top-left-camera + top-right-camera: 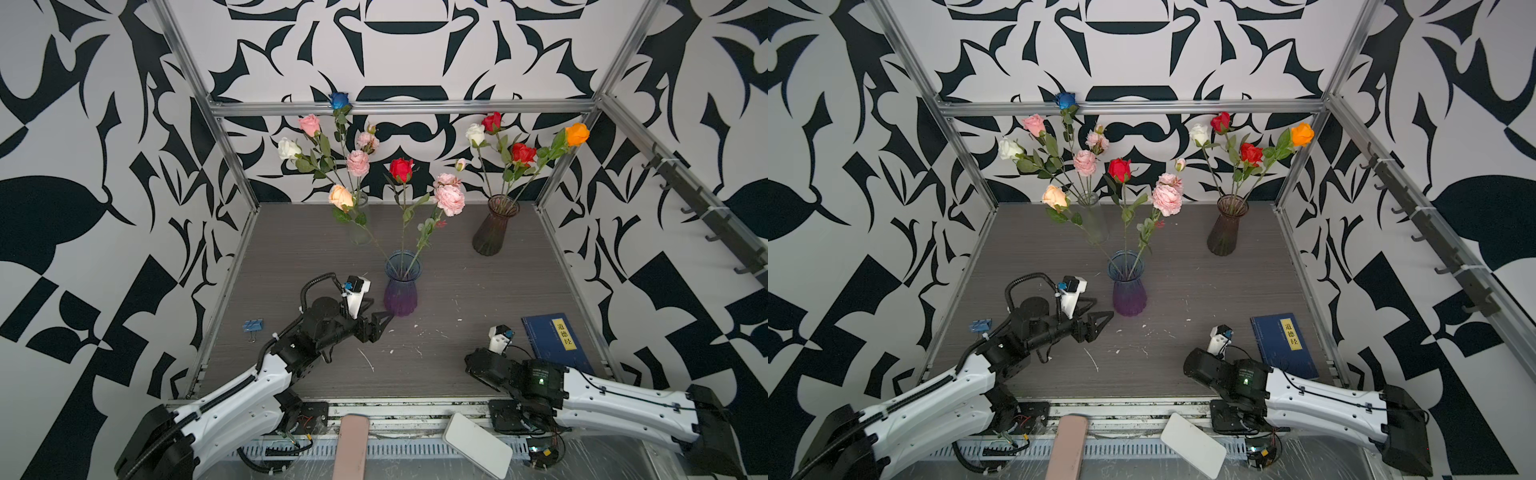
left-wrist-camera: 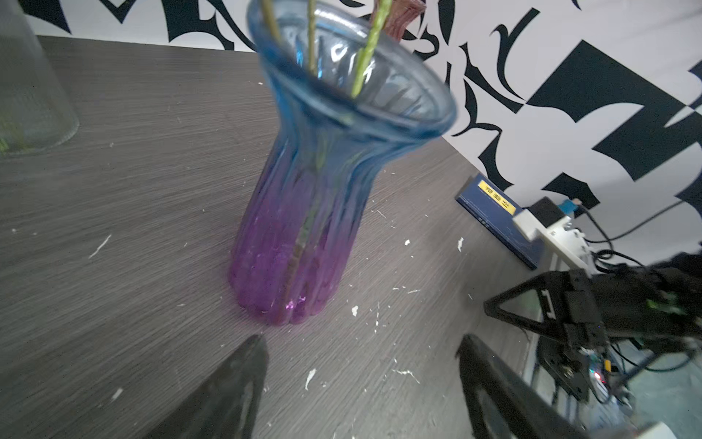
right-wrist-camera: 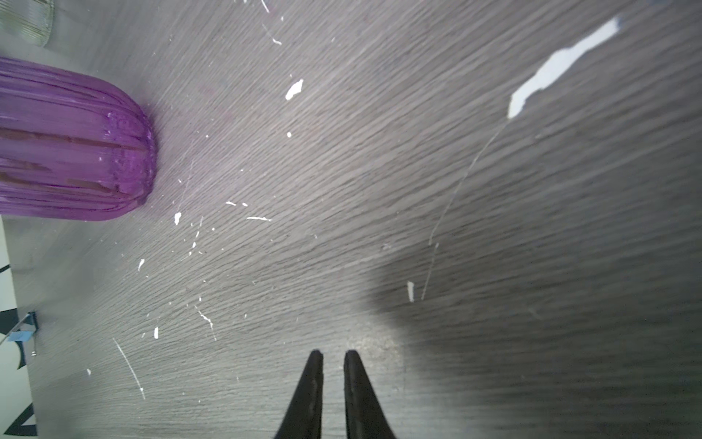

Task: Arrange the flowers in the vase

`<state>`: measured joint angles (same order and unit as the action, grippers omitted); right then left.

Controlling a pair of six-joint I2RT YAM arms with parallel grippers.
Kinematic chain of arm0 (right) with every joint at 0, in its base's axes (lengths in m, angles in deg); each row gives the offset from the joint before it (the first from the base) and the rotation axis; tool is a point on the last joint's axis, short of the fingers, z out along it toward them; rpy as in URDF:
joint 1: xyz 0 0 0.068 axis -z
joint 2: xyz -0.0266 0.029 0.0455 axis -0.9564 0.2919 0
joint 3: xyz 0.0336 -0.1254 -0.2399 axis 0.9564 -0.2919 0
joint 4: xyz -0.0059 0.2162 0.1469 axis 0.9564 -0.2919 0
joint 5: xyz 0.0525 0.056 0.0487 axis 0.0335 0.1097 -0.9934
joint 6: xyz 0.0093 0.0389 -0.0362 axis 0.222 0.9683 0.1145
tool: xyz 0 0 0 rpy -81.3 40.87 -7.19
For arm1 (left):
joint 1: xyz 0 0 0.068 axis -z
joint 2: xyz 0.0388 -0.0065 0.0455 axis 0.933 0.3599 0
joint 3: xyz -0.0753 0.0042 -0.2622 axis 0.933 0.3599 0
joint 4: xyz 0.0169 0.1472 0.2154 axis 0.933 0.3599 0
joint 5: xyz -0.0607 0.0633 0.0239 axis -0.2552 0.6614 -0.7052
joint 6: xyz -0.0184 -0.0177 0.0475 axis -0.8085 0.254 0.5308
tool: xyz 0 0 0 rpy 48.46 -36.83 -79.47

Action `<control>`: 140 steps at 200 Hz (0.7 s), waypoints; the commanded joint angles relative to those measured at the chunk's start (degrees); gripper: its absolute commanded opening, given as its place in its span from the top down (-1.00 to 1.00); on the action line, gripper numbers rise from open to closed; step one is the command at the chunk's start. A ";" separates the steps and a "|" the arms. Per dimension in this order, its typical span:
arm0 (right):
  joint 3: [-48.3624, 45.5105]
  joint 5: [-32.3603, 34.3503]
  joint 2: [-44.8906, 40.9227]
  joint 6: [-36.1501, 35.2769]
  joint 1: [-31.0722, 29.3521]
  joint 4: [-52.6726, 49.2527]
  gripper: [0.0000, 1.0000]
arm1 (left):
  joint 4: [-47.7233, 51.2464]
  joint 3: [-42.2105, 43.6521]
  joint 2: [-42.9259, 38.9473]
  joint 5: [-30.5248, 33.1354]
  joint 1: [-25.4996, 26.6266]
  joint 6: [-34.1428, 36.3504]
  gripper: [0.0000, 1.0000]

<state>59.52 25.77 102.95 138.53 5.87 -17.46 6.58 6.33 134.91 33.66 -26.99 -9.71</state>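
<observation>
Flowers (image 1: 401, 169) all in three vases (image 1: 494, 228), none on table (image 1: 440, 286). Left jaws wide, empty, low beside purple vase (image 1: 401, 293), likely keeping clear of stems (image 2: 364, 64). Right jaws nearly shut, empty, parked aside.

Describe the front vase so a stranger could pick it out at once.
On the grey table stand three glass vases. Find the front vase, just ahead of the left gripper. Unlike the clear vase and the brown vase behind, it fades from blue rim to purple base.
</observation>
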 commanded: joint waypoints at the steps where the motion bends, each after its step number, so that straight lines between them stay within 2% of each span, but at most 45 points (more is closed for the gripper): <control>1: 3.30 3.34 -1.96 -2.94 0.65 -4.62 0.60 | -21.07 1.77 3.92 2.61 0.10 -0.73 -0.68; 14: 4.49 4.31 -3.65 -5.23 1.65 -7.20 0.53 | -23.60 1.28 7.42 1.54 0.11 2.25 -0.68; 36: 7.09 3.46 -5.35 -18.49 6.02 -7.51 0.41 | -27.76 -0.27 13.55 -1.88 0.11 6.10 -0.68; 47: 9.14 1.68 -4.13 -26.25 9.42 -7.40 0.30 | -30.12 -0.66 16.06 -1.07 0.19 6.35 -0.68; 62: 11.57 -2.80 -0.36 -38.07 14.92 -5.28 0.16 | -32.96 -0.23 17.95 2.66 0.41 6.27 -0.68; 81: 13.08 -12.04 7.30 -49.58 21.29 -0.27 0.10 | -32.45 -1.26 18.57 5.41 0.56 8.49 -0.68; 99: 14.06 -17.29 14.65 -54.62 24.43 3.48 0.05 | -28.03 -3.74 18.38 6.23 0.63 11.87 -0.68; 140: 18.80 -19.36 23.14 -60.22 25.65 4.33 -0.06 | -29.46 -5.33 20.88 7.82 0.63 12.73 -0.68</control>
<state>73.86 9.77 124.94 86.05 31.01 -15.26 -21.53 2.50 154.32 39.67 -26.51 1.37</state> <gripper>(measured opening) 0.523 0.842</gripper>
